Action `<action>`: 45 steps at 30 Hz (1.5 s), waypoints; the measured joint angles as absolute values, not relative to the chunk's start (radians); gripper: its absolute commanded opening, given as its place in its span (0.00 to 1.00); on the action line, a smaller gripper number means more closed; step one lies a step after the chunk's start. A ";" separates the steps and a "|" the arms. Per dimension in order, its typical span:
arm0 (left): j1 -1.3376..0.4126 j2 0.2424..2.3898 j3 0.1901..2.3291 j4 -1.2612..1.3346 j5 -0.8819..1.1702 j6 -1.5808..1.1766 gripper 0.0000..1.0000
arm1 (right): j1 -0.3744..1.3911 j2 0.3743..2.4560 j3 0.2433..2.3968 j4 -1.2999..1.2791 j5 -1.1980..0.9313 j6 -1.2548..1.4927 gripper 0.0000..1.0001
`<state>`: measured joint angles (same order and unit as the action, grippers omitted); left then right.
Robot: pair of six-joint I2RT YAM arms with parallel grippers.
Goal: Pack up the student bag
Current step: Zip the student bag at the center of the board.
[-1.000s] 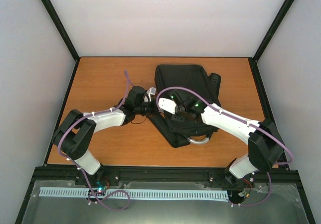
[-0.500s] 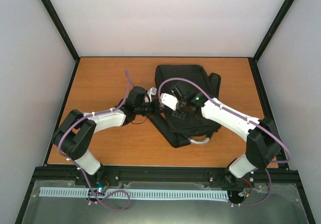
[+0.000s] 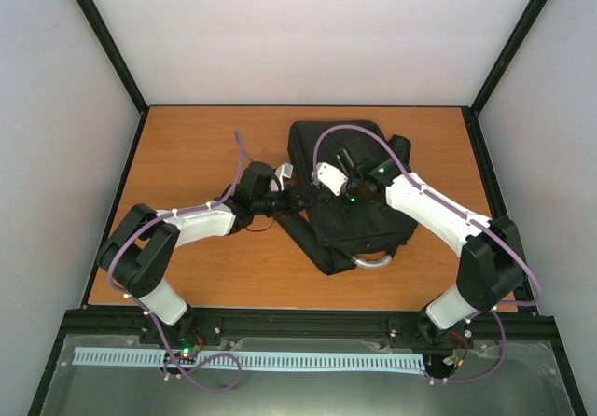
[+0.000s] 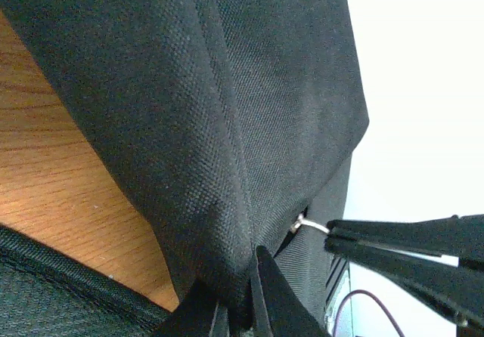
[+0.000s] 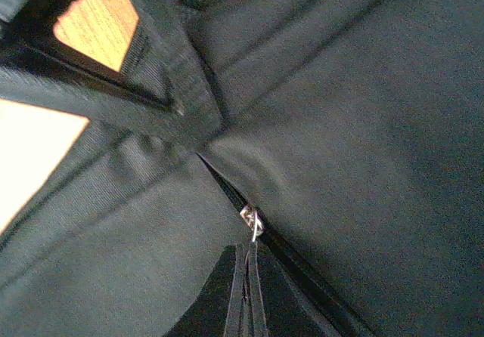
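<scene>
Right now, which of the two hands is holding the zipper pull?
The right hand, shut on the small silver zipper pull of the student bag. The left hand instead pinches a fold of the bag's black fabric at its edge.

From above, the right arm [image 3: 424, 209] covers the middle of the student bag [image 3: 338, 141], and the spot where the left gripper [image 4: 240, 307] meets the bag's edge is too small to read. In the left wrist view a fabric fold swallows that claw's fingertips, and the right gripper [image 5: 247, 265] beside it is cut off at the frame edge. In the soft right wrist view the zip pull [image 5: 252, 222] vanishes between that claw's closed fingers.
</scene>
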<state>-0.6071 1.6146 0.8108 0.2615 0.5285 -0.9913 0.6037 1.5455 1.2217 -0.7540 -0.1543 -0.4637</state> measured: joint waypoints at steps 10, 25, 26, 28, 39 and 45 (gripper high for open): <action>-0.599 1.615 0.779 0.262 0.513 -0.986 0.01 | 0.503 1.488 1.173 -0.785 -0.122 -0.455 0.03; -0.578 1.632 0.762 0.268 0.521 -0.969 0.01 | 0.340 1.450 1.134 -0.808 -0.090 -0.471 0.03; -0.577 1.633 0.762 0.268 0.521 -0.968 0.01 | 0.327 1.448 1.131 -0.808 -0.089 -0.474 0.03; -0.575 1.636 0.762 0.268 0.521 -0.966 0.01 | 0.300 1.446 1.122 -0.809 -0.087 -0.482 0.03; -0.569 1.649 0.762 0.269 0.525 -0.956 0.01 | 0.160 1.446 1.102 -0.805 -0.091 -0.519 0.03; -0.567 1.652 0.762 0.270 0.526 -0.949 0.01 | 0.124 1.457 1.102 -0.804 -0.099 -0.528 0.03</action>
<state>-0.5674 1.6524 0.7616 0.2695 0.5259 -0.9493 0.1242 1.4567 1.1023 -0.8043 -0.0986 -0.5278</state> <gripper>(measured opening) 0.064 0.030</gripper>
